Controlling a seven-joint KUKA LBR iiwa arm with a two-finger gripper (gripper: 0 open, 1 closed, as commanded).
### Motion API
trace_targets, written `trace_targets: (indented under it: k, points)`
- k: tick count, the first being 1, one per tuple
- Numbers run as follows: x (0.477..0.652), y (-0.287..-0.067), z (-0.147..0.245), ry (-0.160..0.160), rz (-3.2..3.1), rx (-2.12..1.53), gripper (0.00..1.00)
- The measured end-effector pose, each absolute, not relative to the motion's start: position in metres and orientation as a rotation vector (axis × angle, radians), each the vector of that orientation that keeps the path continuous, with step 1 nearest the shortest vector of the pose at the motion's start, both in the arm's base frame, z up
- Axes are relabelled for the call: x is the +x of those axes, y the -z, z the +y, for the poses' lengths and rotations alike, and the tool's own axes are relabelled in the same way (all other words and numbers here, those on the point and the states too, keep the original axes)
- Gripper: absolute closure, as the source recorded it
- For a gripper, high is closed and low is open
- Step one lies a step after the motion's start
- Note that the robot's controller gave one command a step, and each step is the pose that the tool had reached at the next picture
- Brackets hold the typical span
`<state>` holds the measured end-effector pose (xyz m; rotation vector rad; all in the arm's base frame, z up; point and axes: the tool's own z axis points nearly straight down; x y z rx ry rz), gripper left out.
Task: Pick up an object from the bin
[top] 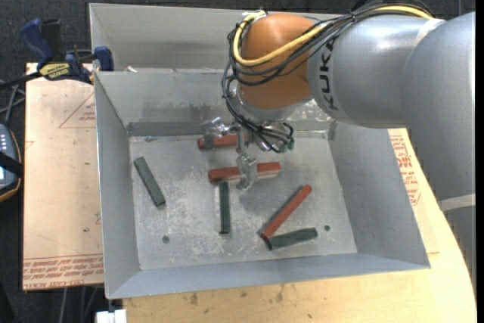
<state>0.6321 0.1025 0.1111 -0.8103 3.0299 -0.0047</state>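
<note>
the arm [393, 72] comes in over the right edge of the grey bin [110, 185] and bends down at its orange cover [272, 60], with yellow and black cables [249, 34] looped round it. the gripper [244, 179] points down onto the bin floor near the middle, slightly toward the back edge. its tip sits at a red bar [223, 175] that lies flat, running roughly parallel to the back edge. the tip meets this bar about halfway along, so bar shows on both sides of it. i cannot tell whether the gripper is wide or narrow, nor whether it grips the bar or only touches it.

just behind it, closer to the back edge, a second red bar [217, 141] lies partly hidden under the wrist. toward the front edge, near the tip, a middle green bar [224, 209] lies with its length running front to back. to the right of that, a long red bar [286, 211] slants toward the front left corner, and its lower end touches or nearly touches a front green bar [293, 237]. a left green bar [149, 181] lies slanted and well apart from the others, near the left edge.
</note>
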Motion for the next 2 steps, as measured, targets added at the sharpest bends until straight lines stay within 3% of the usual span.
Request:
trace_targets:
  k: [1,2]
  points:
    - [0.621,-0.1,0.096,-0.004,2.999,-0.929,0.0]
    - [0.615,-0.071,0.078,-0.002,2.895,-1.213,1.0]
